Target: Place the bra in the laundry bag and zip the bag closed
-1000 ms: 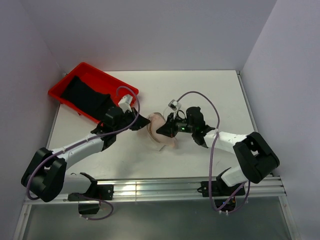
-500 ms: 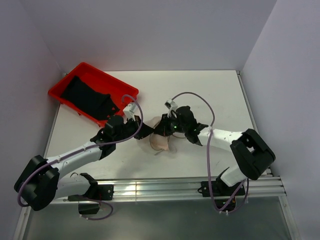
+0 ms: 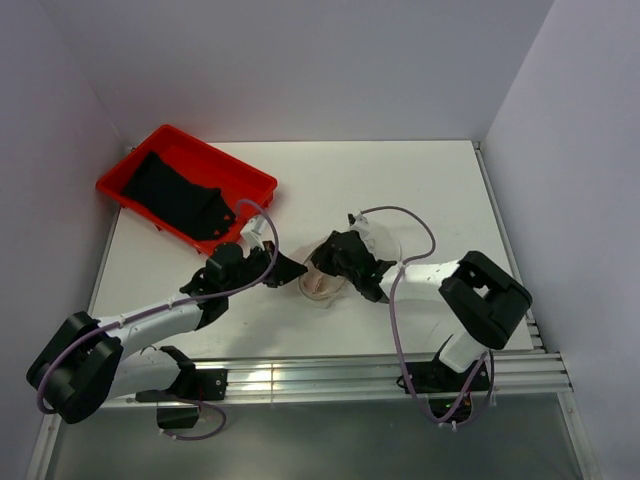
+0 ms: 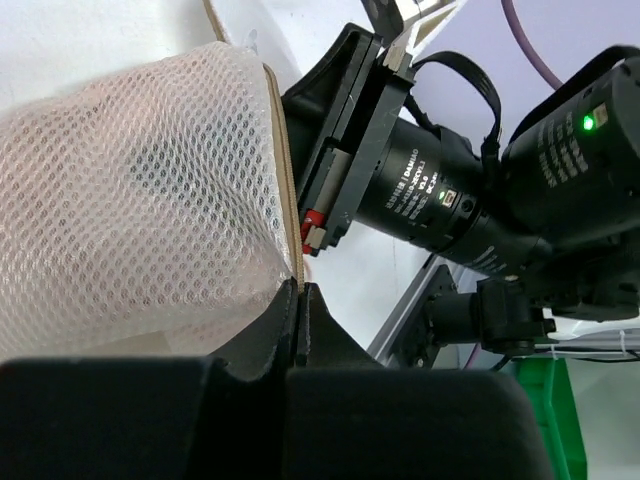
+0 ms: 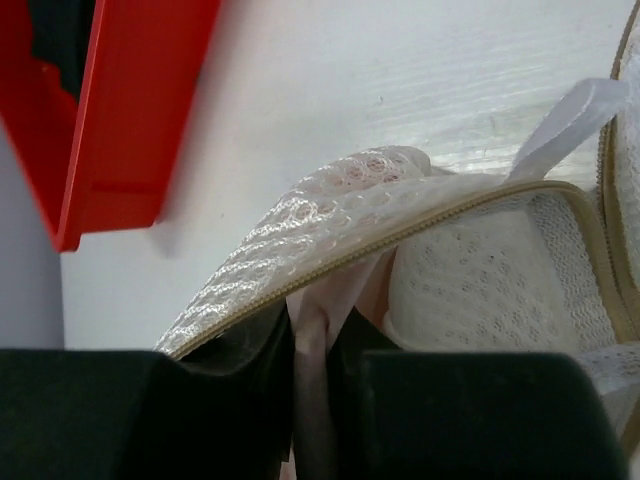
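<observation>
White table, right of red tray: your left gripper pinches the laundry bag zip edge and right gripper the bra.

Translucent white honeycomb mesh cloth of the laundry bag, beige zip edging, my left gripper in matt black plastic, smooth red plastic tray, matt white worktop

- My left tool and right tool, pinching laundry bag and bra, crowd mid-desk; nothing passes between them.
- The red tray blocks the far-left corner.
- I see open desk behind them and far right.
</observation>
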